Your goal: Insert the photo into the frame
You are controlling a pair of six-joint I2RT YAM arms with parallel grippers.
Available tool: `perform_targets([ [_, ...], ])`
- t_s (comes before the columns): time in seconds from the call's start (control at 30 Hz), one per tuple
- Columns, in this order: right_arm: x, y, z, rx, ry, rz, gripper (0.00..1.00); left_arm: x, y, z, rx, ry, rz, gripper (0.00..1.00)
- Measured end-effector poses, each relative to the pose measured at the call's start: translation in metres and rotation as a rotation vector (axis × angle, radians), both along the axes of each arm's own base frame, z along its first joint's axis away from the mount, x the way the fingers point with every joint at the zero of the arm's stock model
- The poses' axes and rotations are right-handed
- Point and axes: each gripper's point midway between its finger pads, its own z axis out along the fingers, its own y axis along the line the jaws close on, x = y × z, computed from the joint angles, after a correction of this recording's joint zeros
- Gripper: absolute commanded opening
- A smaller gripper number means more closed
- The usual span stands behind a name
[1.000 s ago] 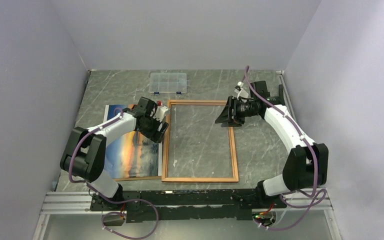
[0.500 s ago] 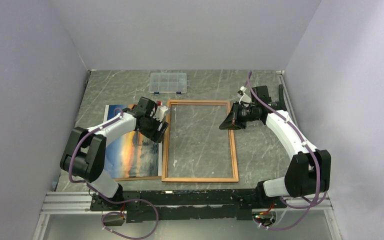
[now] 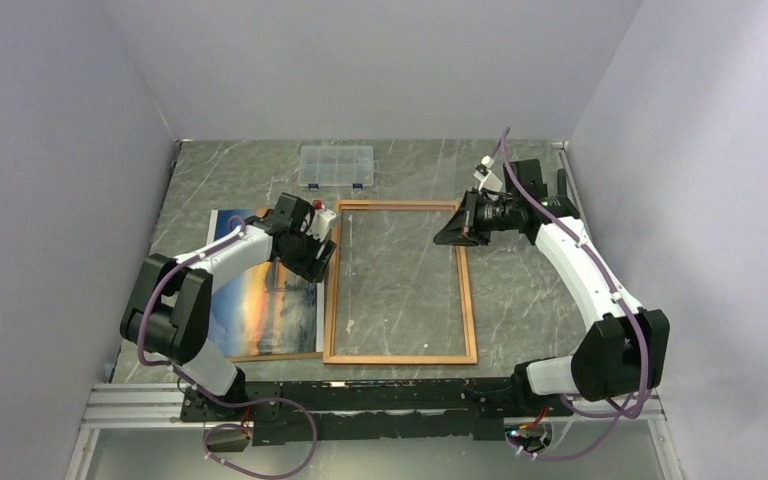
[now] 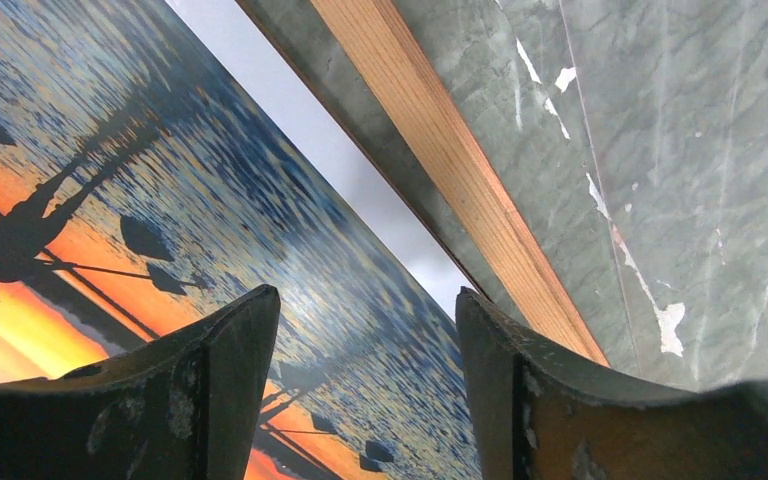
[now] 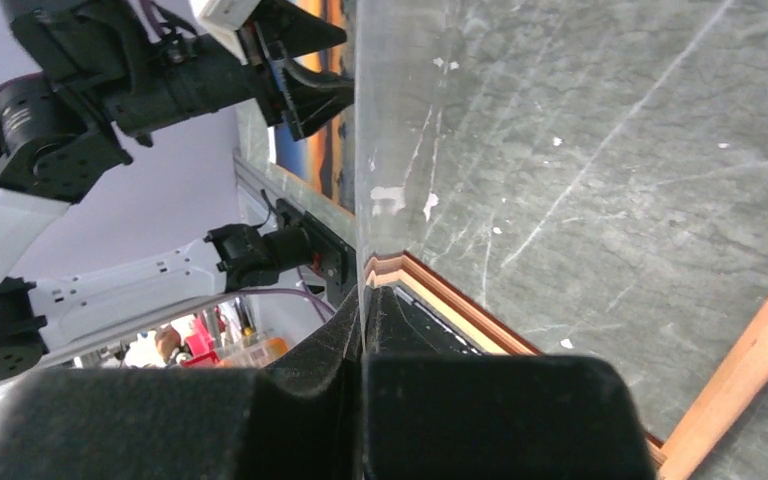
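My overhead camera sits above and behind the arm bases. It looks down and forward over the whole table [image 3: 520, 290] from far enough back to hold the left arm [image 3: 225, 252] and the right arm [image 3: 580, 263]. The left wrist camera hangs very close, peering down between its own left fingers [image 4: 190, 400] at a strip of the photo [image 4: 110, 200] and one rail of the frame [image 4: 440, 150]. The right wrist camera sits low, sighting past its right fingers [image 5: 260, 420] along the clear pane [image 5: 390, 120] toward the left arm. All three views share the photo's edge beside the frame.
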Motion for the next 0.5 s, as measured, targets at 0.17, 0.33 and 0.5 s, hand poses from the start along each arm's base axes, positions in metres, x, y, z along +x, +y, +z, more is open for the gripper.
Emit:
perform_targets([
  [0.17, -0.002, 0.009, 0.014, 0.03, -0.028, 0.025, 0.0, 0.0, 0.0, -0.001, -0.013, 0.011, 0.01, 0.65],
  [0.33, -0.001, 0.016, 0.027, 0.05, -0.064, 0.053, 0.0, -0.002, 0.002, -0.008, -0.004, 0.036, 0.016, 0.62],
  [0.5, 0.005, 0.022, 0.037, 0.067, -0.102, 0.065, 0.0, -0.004, 0.002, -0.011, -0.004, 0.05, 0.021, 0.59],
])
